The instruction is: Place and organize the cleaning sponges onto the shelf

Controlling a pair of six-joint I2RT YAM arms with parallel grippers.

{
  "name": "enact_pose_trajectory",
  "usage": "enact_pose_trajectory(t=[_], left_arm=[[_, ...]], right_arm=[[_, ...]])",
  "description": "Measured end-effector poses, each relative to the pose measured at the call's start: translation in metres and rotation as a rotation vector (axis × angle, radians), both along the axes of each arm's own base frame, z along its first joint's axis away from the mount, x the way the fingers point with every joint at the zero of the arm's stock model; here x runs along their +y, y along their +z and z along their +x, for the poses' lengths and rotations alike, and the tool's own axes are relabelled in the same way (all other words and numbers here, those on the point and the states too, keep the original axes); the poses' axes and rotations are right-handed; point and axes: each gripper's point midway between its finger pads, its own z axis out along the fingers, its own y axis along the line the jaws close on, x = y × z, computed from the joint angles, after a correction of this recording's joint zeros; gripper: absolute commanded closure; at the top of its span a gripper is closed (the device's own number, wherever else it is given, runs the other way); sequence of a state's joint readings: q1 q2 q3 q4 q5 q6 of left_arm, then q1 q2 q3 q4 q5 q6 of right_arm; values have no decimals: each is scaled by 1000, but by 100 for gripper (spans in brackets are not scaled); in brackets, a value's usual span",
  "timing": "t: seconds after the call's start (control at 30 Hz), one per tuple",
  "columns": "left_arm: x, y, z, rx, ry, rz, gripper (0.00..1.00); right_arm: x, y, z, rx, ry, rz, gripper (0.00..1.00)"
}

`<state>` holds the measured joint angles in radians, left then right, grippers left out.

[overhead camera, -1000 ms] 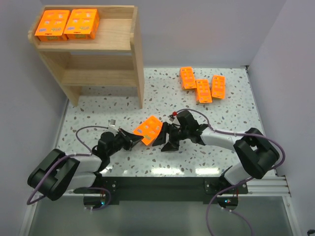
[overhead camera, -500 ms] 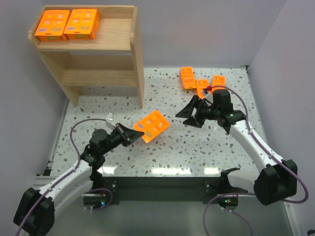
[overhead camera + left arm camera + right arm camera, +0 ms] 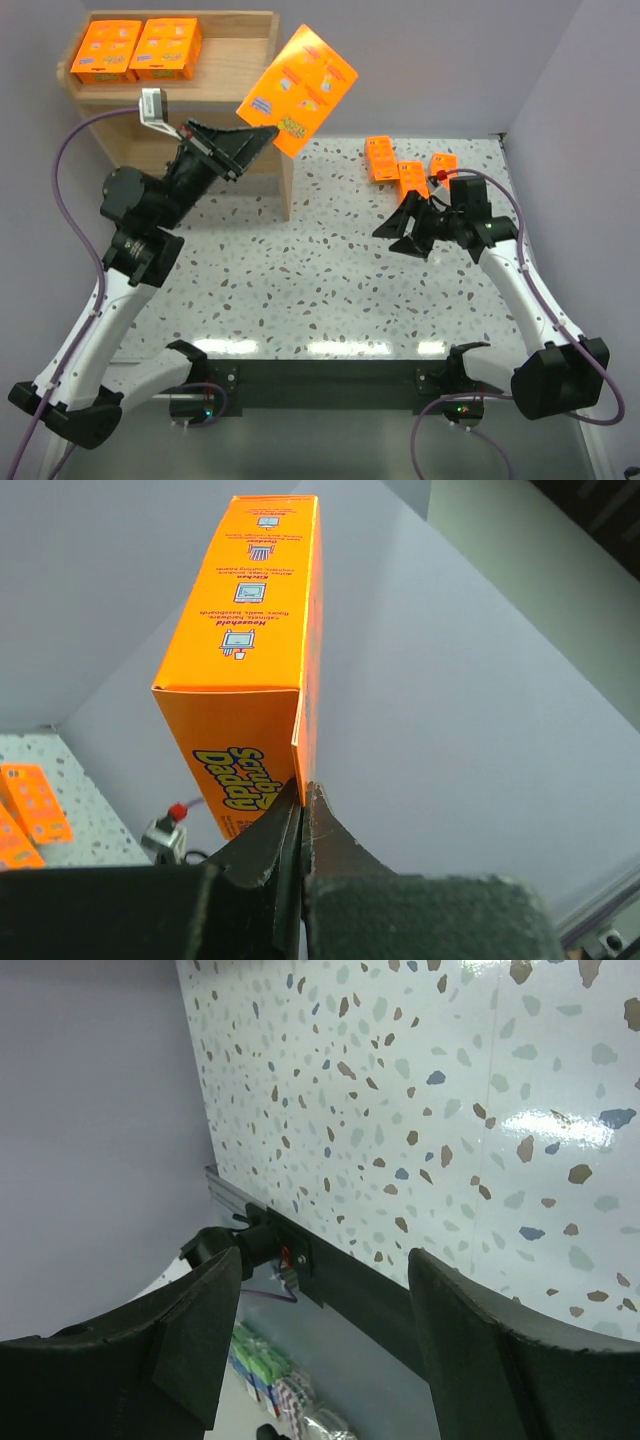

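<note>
- My left fingers [image 3: 262,848] pinch one sponge pack [image 3: 298,90], high beside the shelf [image 3: 230,60] (two packs [image 3: 140,50] lie on top).
- My right fingers [image 3: 195,1335] are wide, empty.

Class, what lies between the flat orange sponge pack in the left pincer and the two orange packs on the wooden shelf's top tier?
Only the light wooden shelf's bare top board and its upright side panel, seen in the top view.

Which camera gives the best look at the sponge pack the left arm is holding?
Top external: the held pack shows its whole face, up by the shelf. Left wrist sees it close but foreshortened, the left gripper pinching its corner. Right wrist misses it.
</note>
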<state>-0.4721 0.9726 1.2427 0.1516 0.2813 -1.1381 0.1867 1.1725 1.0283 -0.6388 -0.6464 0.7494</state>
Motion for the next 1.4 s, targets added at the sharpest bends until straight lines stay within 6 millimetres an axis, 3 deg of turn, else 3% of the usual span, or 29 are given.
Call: enact_pose_trajectory(t=[0.07, 0.13, 0.27, 0.4, 0.73, 1.1, 1.4], left_arm=[[5, 27, 13, -30, 34, -24, 100], [14, 38, 34, -23, 81, -41, 100], [48, 40, 87, 57, 216, -105, 100], [73, 35, 119, 130, 308, -185, 100], [105, 20, 154, 260, 425, -353, 100], [114, -52, 204, 520, 553, -333, 100], [128, -51, 210, 547, 631, -361, 100]], right_arm=[[-1, -1, -1, 0, 4, -5, 29], [-2, -2, -2, 4, 5, -9, 29], [-3, -4, -4, 9, 10, -17, 29], [-4, -4, -6, 8, 16, -22, 29], [-6, -3, -7, -3, 17, -26, 29], [-6, -3, -6, -9, 18, -26, 29], [-6, -3, -6, -13, 19, -23, 29]])
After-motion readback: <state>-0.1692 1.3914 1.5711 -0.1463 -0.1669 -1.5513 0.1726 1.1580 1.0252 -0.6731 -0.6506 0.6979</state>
